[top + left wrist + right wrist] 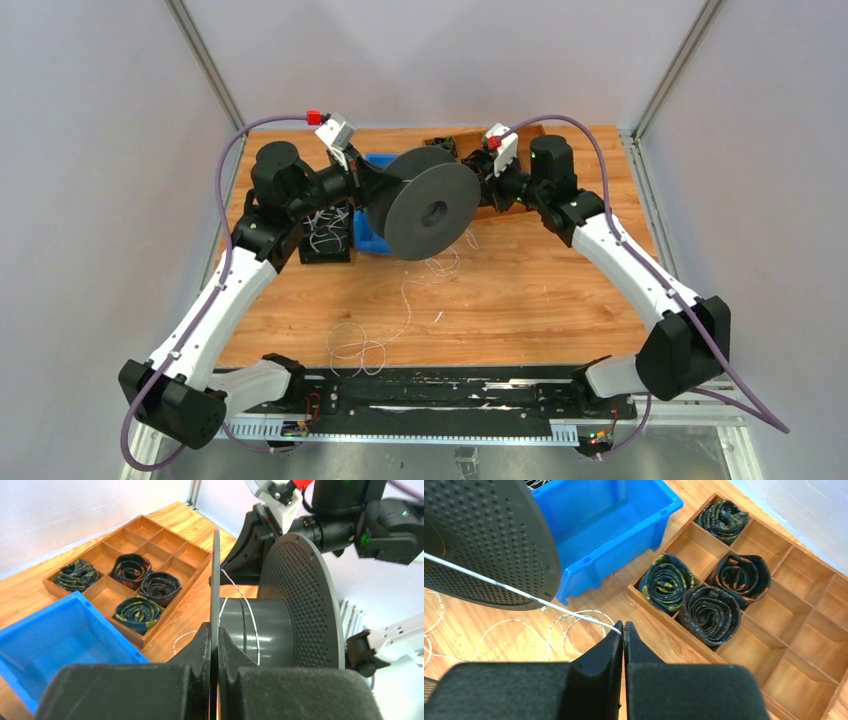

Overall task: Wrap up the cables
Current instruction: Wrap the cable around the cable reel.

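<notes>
Right pincer (pixel 623 626) nips cable (pixel 499 584), hidden from overhead.

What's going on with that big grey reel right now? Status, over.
Left gripper shut on reel rim. Right gripper shut on cable, strand taut to reel. Loose loops on table.

A wooden table (pixel 560 290) with a warm orange-brown grain fills the middle of the space. It is enclosed on three sides by plain, pale lilac-grey walls (pixel 90 150), with two slanting aluminium posts (pixel 205 60) standing at the far corners. Along the table's near edge runs a black rail (pixel 400 395), with a strip of dull grey metal sheet (pixel 400 462) just in front of it, and the light is soft and even, leaving only faint shadows on the wood and a slight sheen on the metal.
</notes>
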Motion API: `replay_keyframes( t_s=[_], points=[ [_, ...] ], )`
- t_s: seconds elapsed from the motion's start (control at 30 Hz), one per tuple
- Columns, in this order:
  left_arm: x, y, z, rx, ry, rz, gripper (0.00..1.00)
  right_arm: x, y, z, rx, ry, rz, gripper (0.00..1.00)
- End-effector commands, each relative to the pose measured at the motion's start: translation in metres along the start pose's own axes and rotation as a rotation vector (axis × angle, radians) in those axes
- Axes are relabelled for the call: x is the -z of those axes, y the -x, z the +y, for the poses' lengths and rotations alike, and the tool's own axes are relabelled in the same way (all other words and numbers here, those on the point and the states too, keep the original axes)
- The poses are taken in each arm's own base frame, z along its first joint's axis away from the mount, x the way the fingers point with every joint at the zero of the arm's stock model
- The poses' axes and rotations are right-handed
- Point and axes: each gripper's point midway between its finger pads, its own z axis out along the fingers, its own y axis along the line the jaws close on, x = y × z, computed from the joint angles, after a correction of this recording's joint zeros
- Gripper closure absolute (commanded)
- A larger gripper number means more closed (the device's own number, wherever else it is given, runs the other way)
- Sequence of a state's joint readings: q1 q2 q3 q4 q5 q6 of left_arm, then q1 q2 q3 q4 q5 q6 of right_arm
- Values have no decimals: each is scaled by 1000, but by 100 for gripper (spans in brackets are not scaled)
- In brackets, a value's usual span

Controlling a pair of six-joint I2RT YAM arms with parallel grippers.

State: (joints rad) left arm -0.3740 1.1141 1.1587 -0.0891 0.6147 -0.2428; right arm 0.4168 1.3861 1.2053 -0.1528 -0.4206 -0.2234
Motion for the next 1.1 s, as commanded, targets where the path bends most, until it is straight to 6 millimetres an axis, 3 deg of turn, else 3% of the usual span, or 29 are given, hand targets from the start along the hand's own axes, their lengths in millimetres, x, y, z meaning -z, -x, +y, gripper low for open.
replay_keyframes(
  t_s=[0.0,0.17,0.77,1.07],
  points=[
    [10,47,-21,14,-91,-159,100,-6,-23,-6,-61,-2,37,99],
    [12,56,-17,84,-93,-204,100,-14,-31,6,-120,63,39,99],
    [17,87,41,415,66,-346,100,-14,-34,36,-256,175,-60,97],
    [13,87,72,620,128,-377,100,-18,-33,49,-322,248,-77,98]
  ],
)
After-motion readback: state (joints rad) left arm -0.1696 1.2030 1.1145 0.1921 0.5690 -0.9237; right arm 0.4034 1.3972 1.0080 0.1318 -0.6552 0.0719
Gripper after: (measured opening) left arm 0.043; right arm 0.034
